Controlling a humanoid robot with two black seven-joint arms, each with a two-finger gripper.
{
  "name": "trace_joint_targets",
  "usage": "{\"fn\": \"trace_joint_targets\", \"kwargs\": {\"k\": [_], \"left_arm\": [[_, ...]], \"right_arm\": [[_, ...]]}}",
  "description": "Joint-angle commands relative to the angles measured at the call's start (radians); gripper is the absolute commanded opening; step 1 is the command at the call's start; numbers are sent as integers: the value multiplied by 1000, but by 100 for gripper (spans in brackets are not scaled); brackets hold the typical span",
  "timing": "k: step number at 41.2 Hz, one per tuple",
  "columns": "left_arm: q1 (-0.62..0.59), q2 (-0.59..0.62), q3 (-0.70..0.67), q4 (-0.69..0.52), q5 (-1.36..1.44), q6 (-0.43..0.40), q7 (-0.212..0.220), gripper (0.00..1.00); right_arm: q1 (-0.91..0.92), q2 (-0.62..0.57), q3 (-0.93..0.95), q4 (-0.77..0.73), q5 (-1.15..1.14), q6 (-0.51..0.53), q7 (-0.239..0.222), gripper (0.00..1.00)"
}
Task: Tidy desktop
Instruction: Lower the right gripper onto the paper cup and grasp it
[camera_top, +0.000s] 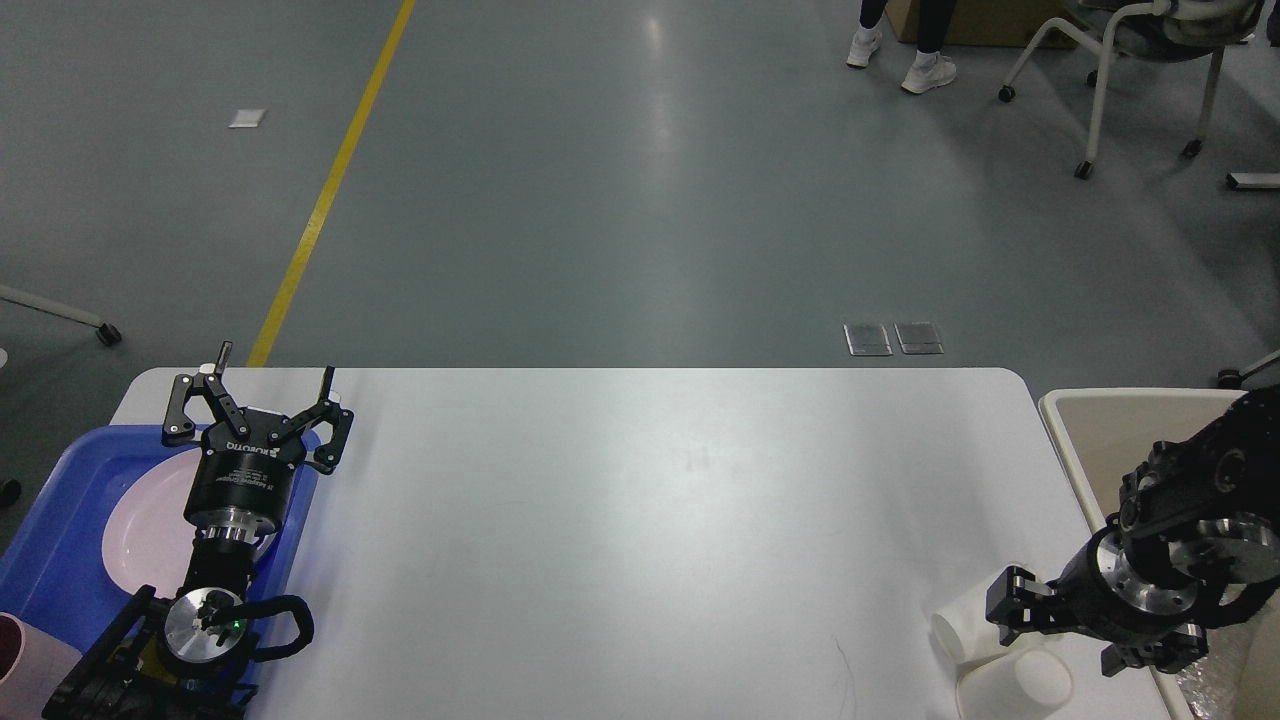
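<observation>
While the right gripper (1005, 610) (can't tell its state) reaches light, crushable paper cups (1000, 660), left gripper (265, 385) hangs wide open; pinch rims gently.

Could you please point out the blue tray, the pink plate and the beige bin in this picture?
Blue tray (60, 520): head view, on its bare left floor, beside the plate.
Pink plate (145, 530): head view, on its visible face left of the arm.
Beige bin (1110, 440): head view, on its inner wall near the far-left corner.

The left tool (277, 385) bears the inverted white brand name "ROBOTIQ" on its body.
</observation>
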Motion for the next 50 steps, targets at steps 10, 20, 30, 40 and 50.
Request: {"fn": "trace_joint_targets", "kwargs": {"k": [10, 20, 30, 40, 50], "left_arm": [[0, 0, 0, 0, 0, 0, 0, 96], [0, 0, 0, 0, 0, 0, 0, 96], [0, 0, 0, 0, 0, 0, 0, 96], [0, 0, 0, 0, 0, 0, 0, 96], [0, 0, 0, 0, 0, 0, 0, 96]], "right_arm": [[-105, 4, 42, -54, 0, -37, -3, 89], [-122, 10, 49, -62, -2, -42, -1, 89], [-148, 25, 79, -77, -2, -44, -1, 88], [-188, 28, 103, -112, -2, -45, -1, 79], [-192, 25, 102, -111, -2, -36, -1, 32]]}}
